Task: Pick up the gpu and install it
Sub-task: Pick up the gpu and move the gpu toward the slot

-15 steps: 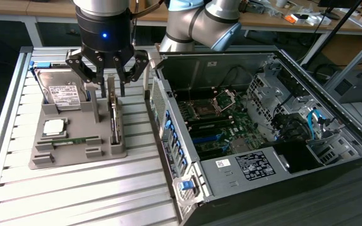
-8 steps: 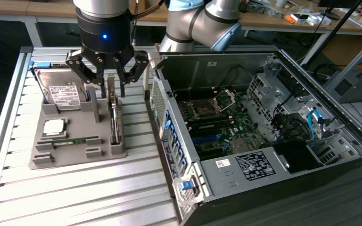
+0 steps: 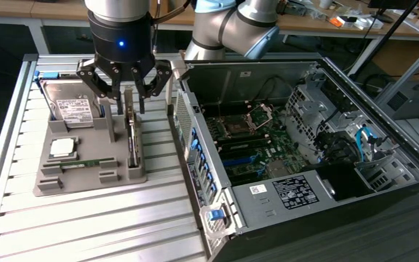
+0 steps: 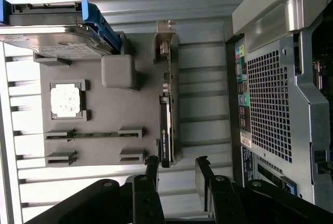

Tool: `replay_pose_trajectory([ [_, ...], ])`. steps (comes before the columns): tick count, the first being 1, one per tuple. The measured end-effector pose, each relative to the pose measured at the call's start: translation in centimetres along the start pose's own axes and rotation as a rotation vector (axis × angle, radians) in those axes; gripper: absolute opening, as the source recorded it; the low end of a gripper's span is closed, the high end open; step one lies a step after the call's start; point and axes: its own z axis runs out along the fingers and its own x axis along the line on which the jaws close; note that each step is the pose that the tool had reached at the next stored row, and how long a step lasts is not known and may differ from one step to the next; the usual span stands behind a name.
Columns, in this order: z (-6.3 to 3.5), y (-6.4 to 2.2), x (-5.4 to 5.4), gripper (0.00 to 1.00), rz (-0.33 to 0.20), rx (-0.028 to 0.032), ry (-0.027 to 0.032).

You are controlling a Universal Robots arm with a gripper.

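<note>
Exterior view first: the gripper [image 3: 128, 100] hangs over the grey parts tray [image 3: 85, 183] on the slatted table [image 3: 85, 229], its fingers spread wide with nothing pinched between them. Right below it stands the gpu [image 3: 131, 136], upright on its long edge in a slot along the side of the tray nearest the open computer case [image 3: 304, 147]. The fingers hang above the card's nearer part; whether they touch it can't be told from here. On the exterior view's left the hard drive [image 3: 75, 106] leans in its holder, with the processor chip [image 3: 63, 146] lying flat and the memory stick [image 3: 85, 162] standing on edge nearer the camera.

Over to the wrist view: the two dark fingertips [image 4: 152, 172] stand well apart, and the gripper [image 4: 177, 174] lines its gap up with the end of the gpu [image 4: 166, 130], which sits edge-on in the tray [image 4: 114, 109] between the other parts and the perforated wall of the case [image 4: 276, 94].
</note>
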Motion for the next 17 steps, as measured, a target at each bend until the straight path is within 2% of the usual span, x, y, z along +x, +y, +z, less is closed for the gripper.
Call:
replay_pose_trajectory([
  [17,0.44,-0.01,0.01,0.42,0.000,0.0000,0.0000],
])
